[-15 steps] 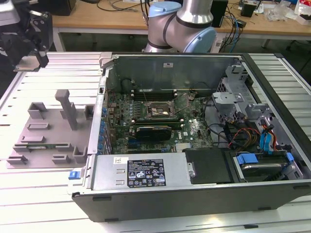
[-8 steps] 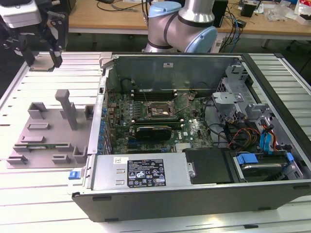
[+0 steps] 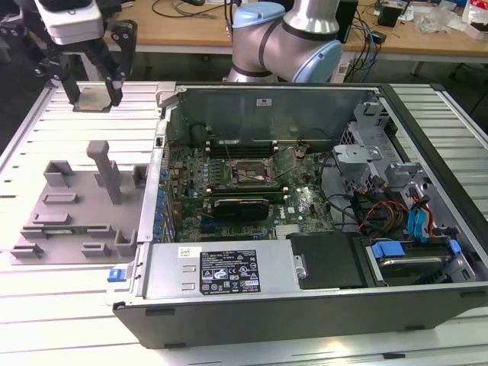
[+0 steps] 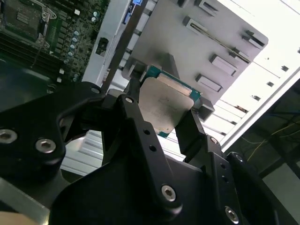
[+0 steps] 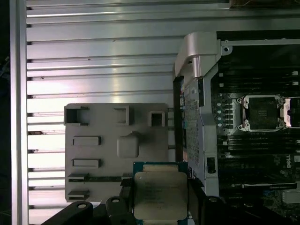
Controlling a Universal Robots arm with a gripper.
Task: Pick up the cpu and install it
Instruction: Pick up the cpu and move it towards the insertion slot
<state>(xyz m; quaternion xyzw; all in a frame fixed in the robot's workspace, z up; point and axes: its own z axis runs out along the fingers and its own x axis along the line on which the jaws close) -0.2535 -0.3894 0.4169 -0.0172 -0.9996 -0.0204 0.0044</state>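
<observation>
One end effector clamped on cpu, grey fixture and computer case nearby

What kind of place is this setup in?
Likely a robotics lab workbench: a robot arm at a slotted aluminium table, an opened computer case on it, and a cable-strewn desk behind.

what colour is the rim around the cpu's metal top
Teal green on the cpu, best seen in the second wrist view.

Gripper clamps cpu over tbl (exterior view's left), open case beside.
</observation>
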